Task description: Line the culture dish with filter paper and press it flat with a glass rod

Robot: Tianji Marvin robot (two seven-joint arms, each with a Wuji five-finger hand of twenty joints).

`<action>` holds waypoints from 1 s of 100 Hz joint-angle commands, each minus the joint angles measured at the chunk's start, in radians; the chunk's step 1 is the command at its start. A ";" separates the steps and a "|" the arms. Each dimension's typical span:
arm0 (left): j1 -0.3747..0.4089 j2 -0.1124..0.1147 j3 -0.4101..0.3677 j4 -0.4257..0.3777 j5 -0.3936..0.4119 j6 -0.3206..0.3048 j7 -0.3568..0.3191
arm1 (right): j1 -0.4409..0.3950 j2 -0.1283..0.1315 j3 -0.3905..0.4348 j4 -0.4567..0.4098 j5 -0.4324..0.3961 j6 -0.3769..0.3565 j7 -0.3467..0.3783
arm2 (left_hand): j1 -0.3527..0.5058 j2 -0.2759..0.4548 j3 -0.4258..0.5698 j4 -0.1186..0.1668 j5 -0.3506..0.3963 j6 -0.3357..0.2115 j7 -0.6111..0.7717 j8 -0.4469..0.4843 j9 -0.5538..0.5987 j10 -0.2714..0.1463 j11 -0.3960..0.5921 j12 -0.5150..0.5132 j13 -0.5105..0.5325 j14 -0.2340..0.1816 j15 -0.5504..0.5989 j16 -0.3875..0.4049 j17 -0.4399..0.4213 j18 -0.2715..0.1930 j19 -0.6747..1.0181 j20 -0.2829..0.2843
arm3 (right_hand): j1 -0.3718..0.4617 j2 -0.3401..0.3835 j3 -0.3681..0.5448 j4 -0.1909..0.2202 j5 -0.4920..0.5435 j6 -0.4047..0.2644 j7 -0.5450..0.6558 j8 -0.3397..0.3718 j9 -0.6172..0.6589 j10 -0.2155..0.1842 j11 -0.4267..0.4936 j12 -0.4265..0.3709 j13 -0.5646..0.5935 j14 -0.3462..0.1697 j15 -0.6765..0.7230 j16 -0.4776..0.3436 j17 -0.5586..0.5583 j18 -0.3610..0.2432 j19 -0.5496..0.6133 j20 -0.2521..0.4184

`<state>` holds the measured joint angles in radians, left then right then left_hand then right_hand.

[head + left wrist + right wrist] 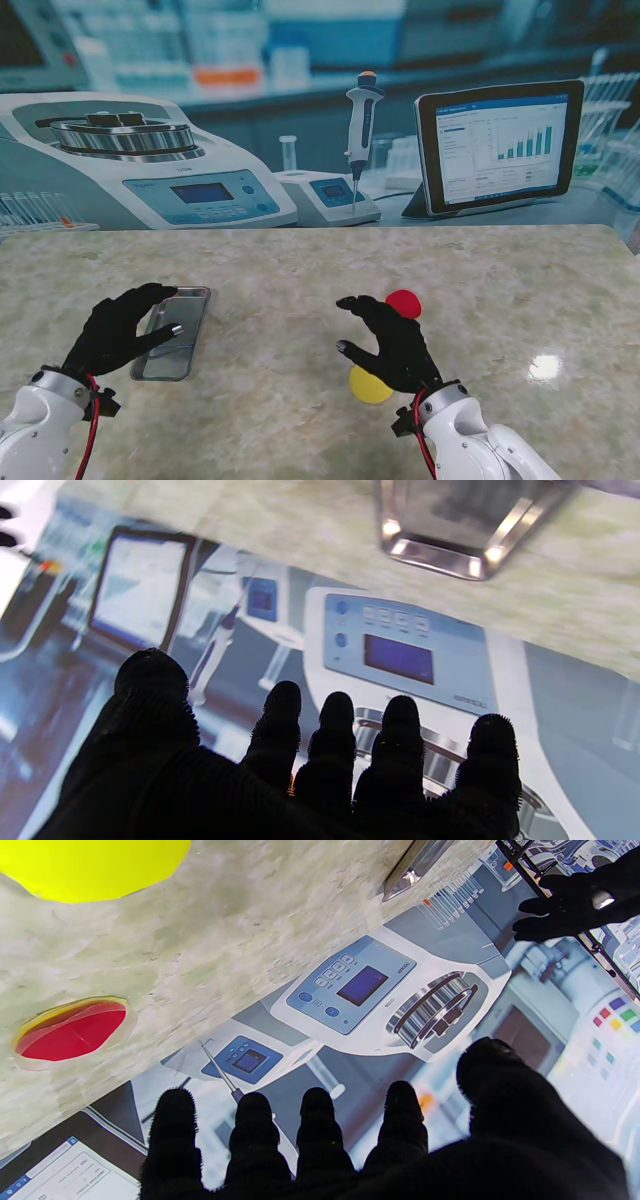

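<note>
A red disc lies in a shallow clear culture dish right of the table's middle. Nearer to me lies a yellow paper disc, partly hidden under my wrist. My right hand hovers between the two discs, open, fingers spread and holding nothing. My left hand hangs over the far left part of a steel tray, open, with nothing between its fingers. A small glint shows by its thumb; I cannot make out a glass rod.
The marble table top ends at a printed lab backdrop along its far edge. A light reflection shines on the table at the right. The right wrist view also catches the tray's corner and my left hand.
</note>
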<state>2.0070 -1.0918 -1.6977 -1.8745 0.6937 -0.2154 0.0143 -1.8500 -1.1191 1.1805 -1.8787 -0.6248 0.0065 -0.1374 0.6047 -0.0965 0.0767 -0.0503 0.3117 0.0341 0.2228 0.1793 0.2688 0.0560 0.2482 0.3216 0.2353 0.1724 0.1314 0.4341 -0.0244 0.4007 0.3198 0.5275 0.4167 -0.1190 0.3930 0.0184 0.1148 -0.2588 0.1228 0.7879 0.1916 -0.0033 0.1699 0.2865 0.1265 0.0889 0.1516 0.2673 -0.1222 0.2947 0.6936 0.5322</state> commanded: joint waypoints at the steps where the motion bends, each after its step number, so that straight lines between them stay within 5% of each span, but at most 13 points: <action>1: 0.039 -0.014 0.019 -0.038 0.011 -0.010 0.007 | 0.000 -0.005 -0.002 -0.011 0.000 -0.001 -0.002 | -0.002 0.029 -0.014 0.026 -0.043 -0.005 -0.024 -0.017 -0.067 -0.034 -0.025 -0.024 -0.070 -0.037 -0.042 -0.019 -0.030 -0.036 -0.118 0.002 | 0.008 0.033 -0.012 0.027 -0.014 0.005 -0.036 -0.021 -0.028 -0.033 -0.022 -0.016 -0.031 -0.024 -0.005 -0.008 -0.011 -0.013 0.010 -0.009; 16: 0.103 -0.027 0.060 -0.095 -0.053 -0.031 0.053 | 0.009 -0.006 -0.009 -0.006 0.002 -0.004 -0.007 | 0.011 0.047 -0.042 0.030 -0.102 -0.012 -0.038 -0.025 -0.112 -0.047 -0.129 -0.066 -0.159 -0.078 -0.083 -0.040 -0.084 -0.092 -0.198 0.005 | 0.012 0.033 -0.009 0.034 0.011 0.011 -0.119 -0.087 -0.029 -0.047 -0.060 -0.056 -0.034 -0.043 -0.043 -0.033 -0.010 -0.024 -0.023 -0.028; 34: 0.151 -0.039 0.128 -0.130 -0.110 -0.041 0.104 | 0.022 -0.008 -0.024 -0.003 0.019 -0.004 -0.004 | 0.025 0.069 -0.079 0.035 -0.142 -0.022 -0.070 -0.047 -0.153 -0.061 -0.232 -0.068 -0.201 -0.101 -0.107 -0.104 -0.057 -0.118 -0.283 -0.118 | 0.021 0.036 -0.001 0.051 0.021 0.009 -0.147 -0.174 -0.033 -0.056 -0.095 -0.091 -0.040 -0.060 -0.084 -0.059 -0.013 -0.032 -0.058 -0.045; 36: 0.155 -0.040 0.136 -0.133 -0.115 -0.039 0.109 | 0.022 -0.008 -0.025 -0.005 0.021 -0.003 -0.003 | 0.025 0.070 -0.080 0.035 -0.145 -0.022 -0.071 -0.048 -0.153 -0.086 -0.236 -0.068 -0.202 -0.101 -0.109 -0.109 -0.058 -0.120 -0.284 -0.123 | 0.021 0.036 -0.001 0.052 0.021 0.008 -0.146 -0.175 -0.035 -0.056 -0.097 -0.092 -0.042 -0.062 -0.086 -0.060 -0.014 -0.032 -0.059 -0.045; 66: 0.201 -0.051 0.249 -0.156 -0.161 -0.010 0.178 | 0.022 -0.010 -0.036 0.008 0.049 -0.026 -0.006 | 0.038 0.082 -0.084 0.038 -0.156 -0.020 -0.146 -0.092 -0.167 -0.107 -0.274 -0.237 -0.209 -0.162 -0.154 -0.356 -0.038 -0.181 -0.337 -0.392 | 0.002 0.025 -0.008 0.052 0.024 -0.004 -0.151 -0.256 -0.047 -0.061 -0.151 -0.093 -0.059 -0.068 -0.156 -0.084 -0.024 -0.027 -0.127 -0.069; 100: 0.185 -0.063 0.340 -0.155 -0.210 0.038 0.236 | -0.009 -0.010 -0.036 0.034 0.087 -0.098 -0.011 | 0.032 0.091 -0.087 0.037 -0.154 -0.036 -0.174 -0.107 -0.168 -0.107 -0.276 -0.251 -0.212 -0.145 -0.155 -0.368 -0.039 -0.170 -0.337 -0.418 | -0.032 0.022 -0.006 0.005 0.029 -0.001 -0.155 -0.331 -0.047 -0.068 -0.176 -0.085 -0.061 -0.085 -0.171 -0.116 -0.016 -0.058 -0.226 -0.108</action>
<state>2.1972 -1.1448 -1.3682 -2.0303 0.4904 -0.1889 0.2486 -1.8425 -1.1248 1.1523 -1.8575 -0.5457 -0.0853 -0.1453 0.6328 -0.0383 0.0130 -0.0497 0.1713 0.0342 0.0863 0.0857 0.1354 -0.0113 -0.0062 0.0888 0.0626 0.0546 -0.0019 0.0858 -0.0614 0.2616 0.0415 0.1522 0.4060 -0.1188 0.3930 0.0486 0.1349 -0.2472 -0.0030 0.4856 0.1812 -0.0177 0.0232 0.1985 0.0887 0.0486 0.0256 0.1778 -0.1305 0.2811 0.5206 0.4537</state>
